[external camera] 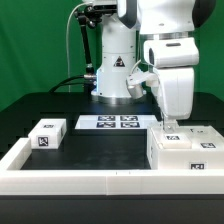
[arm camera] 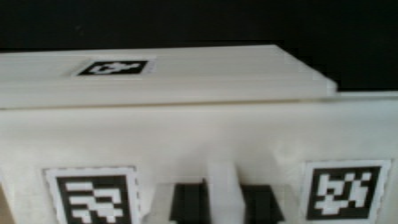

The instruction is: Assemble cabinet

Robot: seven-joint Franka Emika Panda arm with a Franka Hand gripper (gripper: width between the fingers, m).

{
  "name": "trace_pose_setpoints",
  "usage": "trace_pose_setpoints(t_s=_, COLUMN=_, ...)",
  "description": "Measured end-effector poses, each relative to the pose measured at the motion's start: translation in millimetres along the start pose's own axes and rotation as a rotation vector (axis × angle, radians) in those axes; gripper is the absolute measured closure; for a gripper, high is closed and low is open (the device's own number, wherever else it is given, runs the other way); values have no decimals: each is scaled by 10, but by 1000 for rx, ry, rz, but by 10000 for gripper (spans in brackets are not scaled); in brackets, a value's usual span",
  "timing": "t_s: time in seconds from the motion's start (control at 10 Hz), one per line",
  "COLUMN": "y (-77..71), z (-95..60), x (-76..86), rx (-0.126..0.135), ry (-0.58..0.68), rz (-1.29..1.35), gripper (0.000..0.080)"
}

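The cabinet's large white box (external camera: 186, 152) stands at the exterior view's right, against the border frame, with marker tags on its front. A smaller white block (external camera: 47, 136) with tags lies apart at the exterior view's left. My gripper (external camera: 168, 124) points straight down onto the top of the large box. In the wrist view the two dark fingers (arm camera: 191, 200) stand close on either side of a thin white upright door handle, between two tags. Behind it lies a flat white cabinet face (arm camera: 196, 75) with one tag. My gripper (arm camera: 228, 192) looks shut on that handle.
The marker board (external camera: 108, 122) lies on the black table in front of the arm's base. A long low white border frame (external camera: 90, 182) runs along the front and the left side. A green wall stands behind.
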State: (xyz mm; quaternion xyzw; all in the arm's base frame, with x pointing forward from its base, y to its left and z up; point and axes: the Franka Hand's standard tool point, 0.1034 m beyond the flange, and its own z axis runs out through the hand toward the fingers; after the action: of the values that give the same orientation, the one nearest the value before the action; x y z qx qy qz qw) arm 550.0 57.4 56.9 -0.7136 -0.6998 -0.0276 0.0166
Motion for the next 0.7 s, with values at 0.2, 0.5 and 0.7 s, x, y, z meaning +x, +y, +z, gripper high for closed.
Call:
trace_pose_setpoints(t_s=0.2, y=133, z=1, x=-4, rx=-8, ry=5, rz=-7, gripper=728)
trace_pose_setpoints(t_s=0.5, y=257, z=-2, x=-41, rx=-21, ry=9, rz=-42, gripper=727)
trace_pose_setpoints(t_s=0.7, y=253, z=-9, x=-37, rx=-21, ry=9, rz=-41, gripper=727)
